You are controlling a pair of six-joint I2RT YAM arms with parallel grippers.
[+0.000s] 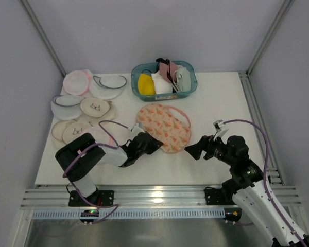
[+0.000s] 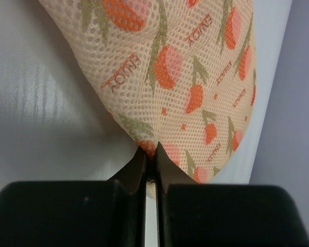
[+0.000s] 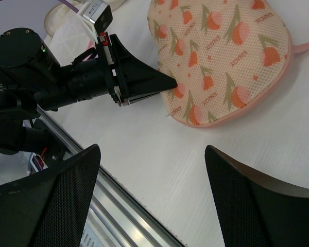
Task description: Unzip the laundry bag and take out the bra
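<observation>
Two pincers, two different jobs right now. My left pincer (image 2: 150,152) is pressed tight on a fold of mesh at the near-left edge of the laundry bag (image 1: 165,126). In the left wrist view the fingers meet with only the cloth between them, and the fabric rises into a small peak where they bite. My right pincer (image 3: 152,152) stands wide with nothing in it, raised over the counter (image 1: 221,103), near the bag's near-right edge but not touching it.

The bag lies in the middle of the counter, in front of the teal basket (image 1: 188,87) and to the right of the round mesh pouches (image 1: 100,85). Its pink zipper trim (image 3: 232,117) stands away from the cloth at the far right, leaving an open gap. The bra does not show anywhere; the bag sits domed rather than flat, so I judge it is inside.

So I reckon this is partway through the unzipping — one side anchored, the far right already open. The next move calls for finding the zipper pull, which I cannot make out in any view. My right pincer would need to close on that tab and draw it along the trim while my left holds the cloth taut — otherwise the whole bag may slide along with it.
</observation>
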